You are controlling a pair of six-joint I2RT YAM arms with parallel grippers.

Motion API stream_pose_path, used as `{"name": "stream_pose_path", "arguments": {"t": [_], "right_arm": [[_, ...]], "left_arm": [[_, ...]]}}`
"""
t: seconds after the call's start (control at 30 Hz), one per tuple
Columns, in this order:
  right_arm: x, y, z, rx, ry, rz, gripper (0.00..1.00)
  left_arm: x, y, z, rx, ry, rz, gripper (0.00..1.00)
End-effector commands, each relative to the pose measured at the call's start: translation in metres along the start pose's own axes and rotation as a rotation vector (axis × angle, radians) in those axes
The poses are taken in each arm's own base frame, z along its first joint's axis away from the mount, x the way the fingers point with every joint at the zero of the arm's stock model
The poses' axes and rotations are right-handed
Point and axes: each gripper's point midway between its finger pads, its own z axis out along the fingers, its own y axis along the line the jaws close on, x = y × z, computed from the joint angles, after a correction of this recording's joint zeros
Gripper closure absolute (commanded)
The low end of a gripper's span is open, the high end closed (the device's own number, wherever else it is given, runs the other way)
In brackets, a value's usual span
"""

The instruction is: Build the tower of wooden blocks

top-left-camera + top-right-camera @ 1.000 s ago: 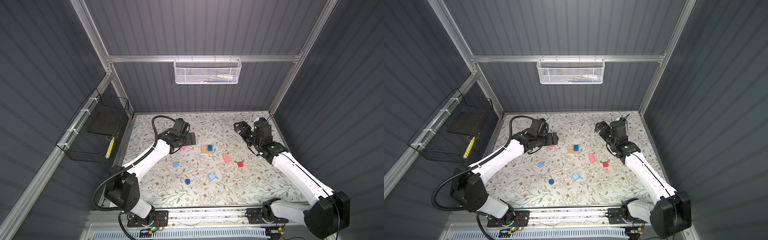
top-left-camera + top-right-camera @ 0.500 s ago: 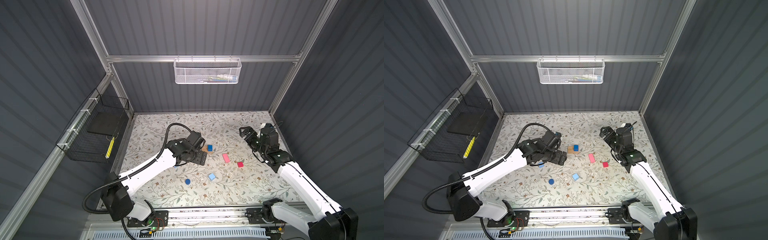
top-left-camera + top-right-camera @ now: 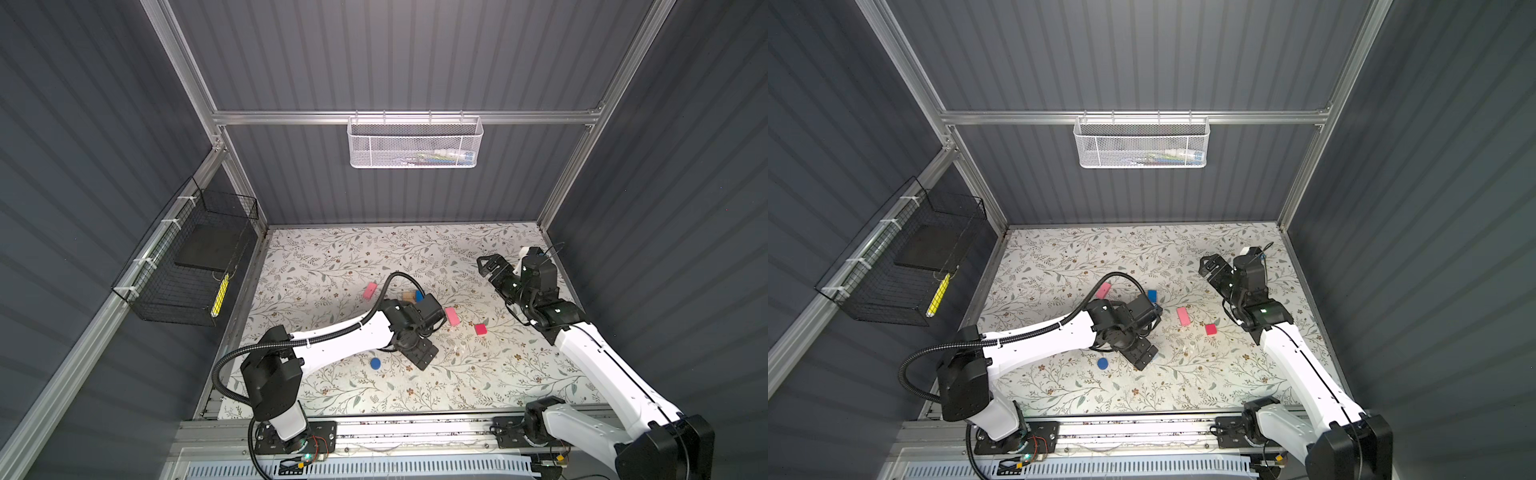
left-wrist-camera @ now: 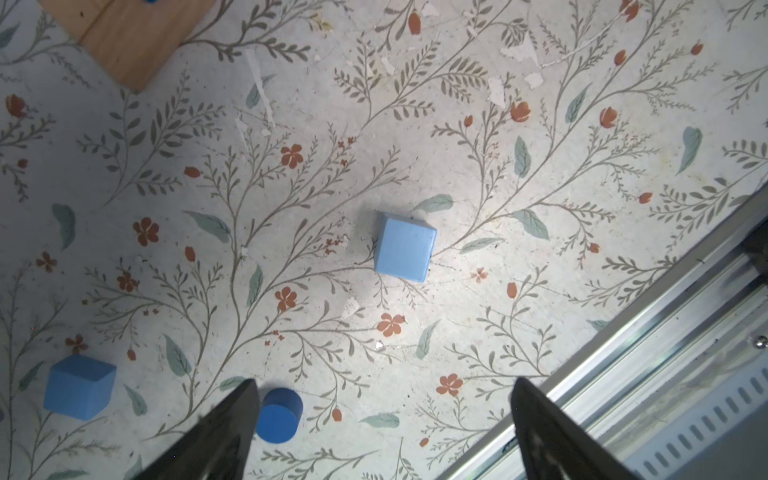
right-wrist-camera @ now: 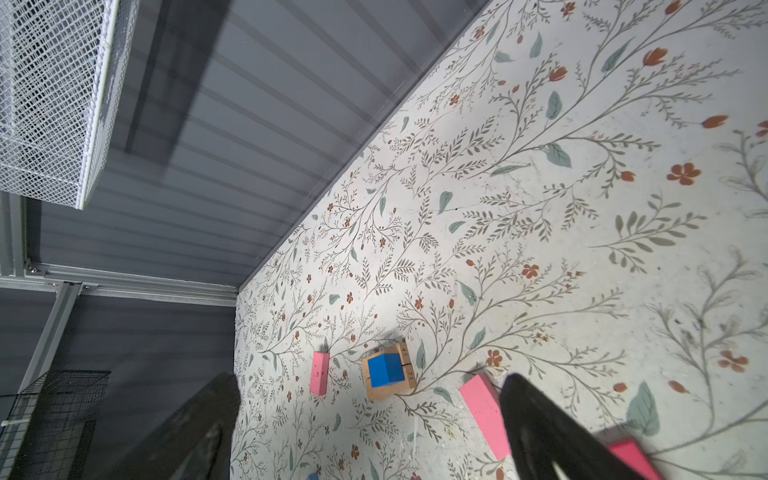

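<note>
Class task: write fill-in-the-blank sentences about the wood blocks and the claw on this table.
On the tan blocks sits one cube, coloured ____.
The left claw, near the light blue cube, is ____.
The pink oblongs on the table number ____.
The round disc is dark ____.
Missing words: blue; open; two; blue.

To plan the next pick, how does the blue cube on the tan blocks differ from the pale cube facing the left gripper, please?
The stacked cube is deep blue; the pale cube is lighter. The stacked cube rests on tan blocks; the pale cube lies on the mat. Both are cubes, ungripped.
</note>
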Motion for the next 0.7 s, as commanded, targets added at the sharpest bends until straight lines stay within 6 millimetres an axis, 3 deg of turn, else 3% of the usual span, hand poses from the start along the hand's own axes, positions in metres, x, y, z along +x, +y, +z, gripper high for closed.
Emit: {"name": "stream_pose_path", "arguments": {"t": [0.0, 0.2, 0.43, 0.67], "right_arm": [[0.000, -0.001, -0.001, -0.004, 0.008, -0.023, 0.01], [-0.001, 0.001, -0.006, -0.020, 0.010, -0.040, 0.01], [-0.005, -0.003, -0.014, -0.020, -0.015, -0.039, 0.01], [-0.005, -0.009, -0.013, -0.010, -0.014, -0.027, 0.01]], "left_arm": [[-0.011, -0.008, 0.010, 0.028, -0.004, 0.114, 0.06], [-0.007, -0.007, 0.038, 0.018, 0.039, 0.197, 0.06], [-0.016, -0.016, 0.052, 0.062, 0.024, 0.235, 0.07], [-0.008, -0.018, 0.071, 0.074, 0.084, 0.246, 0.18]]}}
